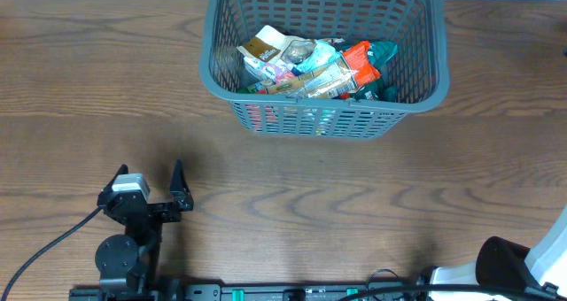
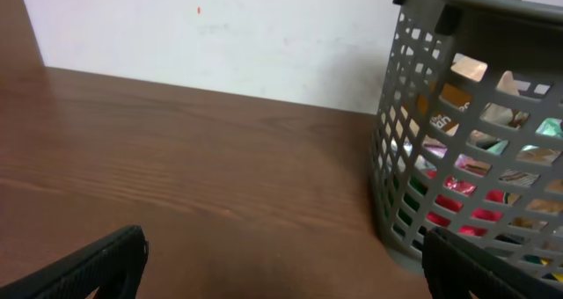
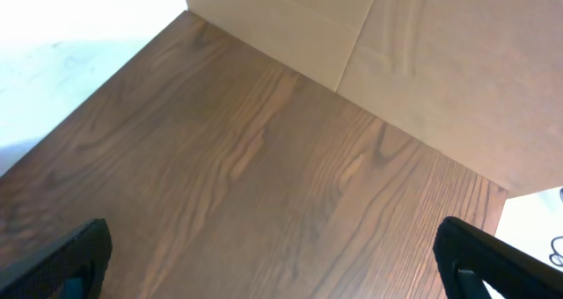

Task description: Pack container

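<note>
The container (image 1: 415, 90), a large dark grey lattice basket, stands at the back centre of the table and holds several colourful snack packets (image 1: 314, 66). In the left wrist view its slotted wall (image 2: 400, 185) fills the right side, packets showing through. My left gripper (image 1: 149, 188) is open and empty near the front left, well short of the basket; its fingertips (image 2: 281, 268) span bare wood. My right gripper (image 3: 274, 264) is open and empty over bare wood; in the overhead view only part of the right arm (image 1: 514, 264) shows at the bottom right corner.
A white wall (image 2: 211, 35) rises behind the table's far edge in the left wrist view. The right wrist view shows the table edge and a beige panel (image 3: 440, 61) beyond it. Cables (image 1: 40, 248) trail at the front left.
</note>
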